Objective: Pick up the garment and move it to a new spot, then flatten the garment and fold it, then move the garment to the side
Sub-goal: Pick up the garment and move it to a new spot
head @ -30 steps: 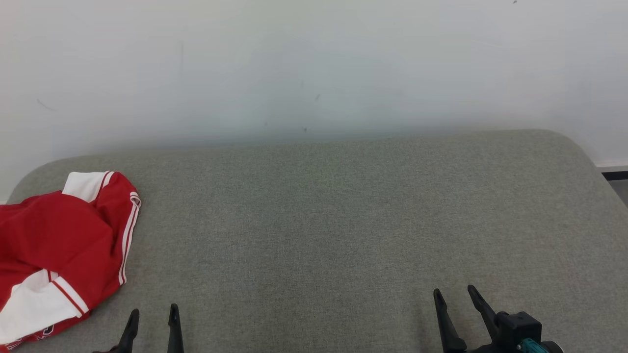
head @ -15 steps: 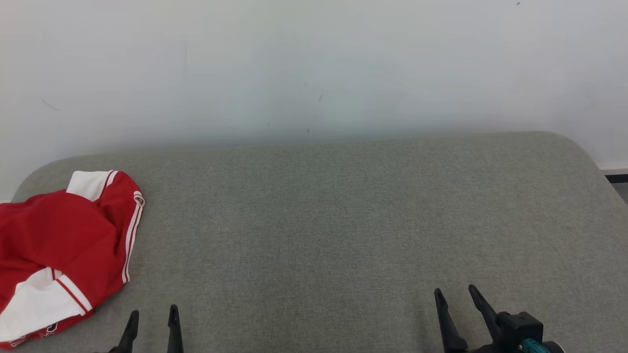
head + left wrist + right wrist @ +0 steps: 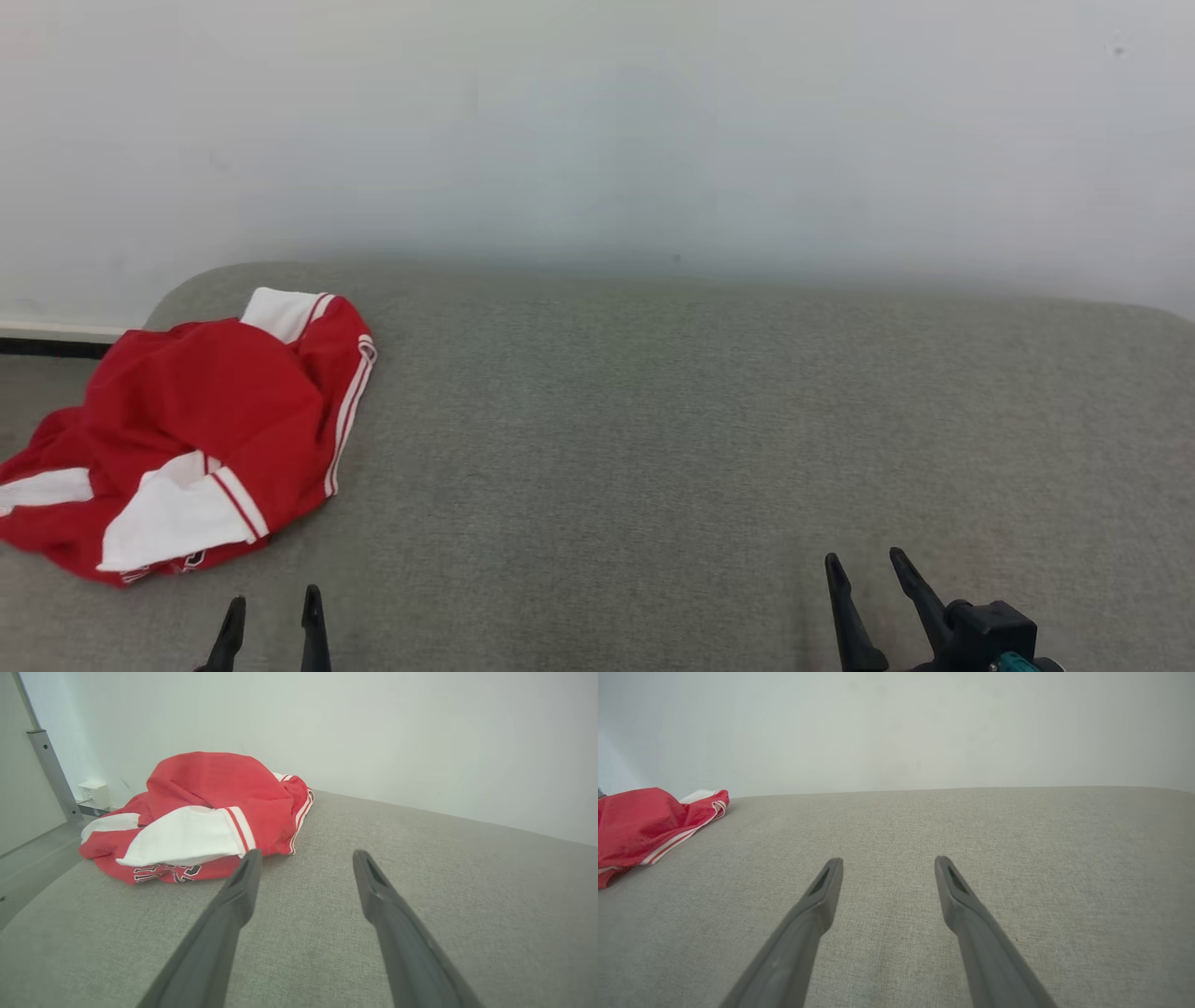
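One garment [image 3: 205,420], two end effectors [image 3: 273,598] [image 3: 864,557]

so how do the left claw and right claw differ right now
The left claw sits near the red garment; the right claw is far from it, over bare cushion. In the head view the right claw's black body shows; the left claw is cut off at its fingers. Both are open and empty.
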